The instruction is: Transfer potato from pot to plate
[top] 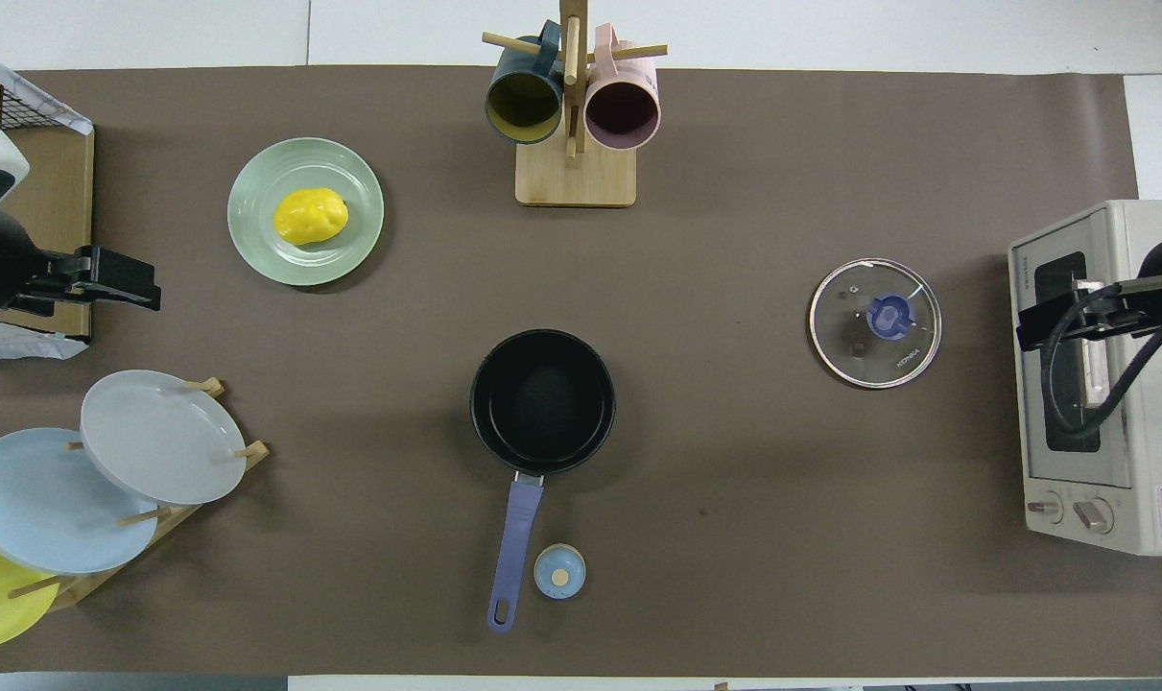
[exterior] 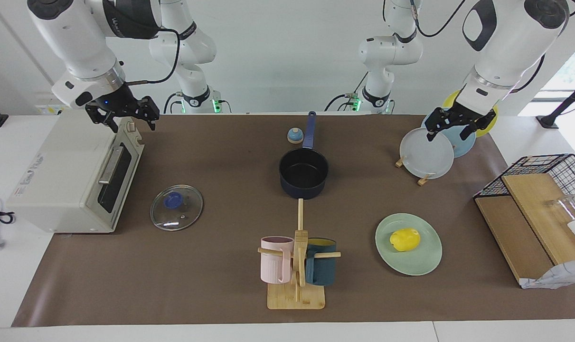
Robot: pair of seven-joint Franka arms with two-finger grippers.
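The yellow potato point(exterior: 405, 239) point(top: 310, 215) lies on the mint-green plate point(exterior: 425, 263) point(top: 352, 251), toward the left arm's end of the table. Nearer the robots, at mid-table, the navy pot point(exterior: 304, 173) point(top: 542, 398) stands with nothing in it, its blue handle pointing toward the robots. My left gripper point(exterior: 447, 130) point(top: 125, 280) hangs open and holds nothing, raised over the plate rack. Over the toaster oven my right gripper point(exterior: 130, 119) point(top: 1033, 331) waits, open and holding nothing.
A rack holds a grey-white plate point(exterior: 427, 154), a light blue one and a yellow one. A toaster oven point(exterior: 69, 175), a glass lid point(exterior: 176, 207), a mug tree point(exterior: 296, 266), a small blue bell point(exterior: 295, 136) and a wire basket with boards point(exterior: 543, 190) also stand here.
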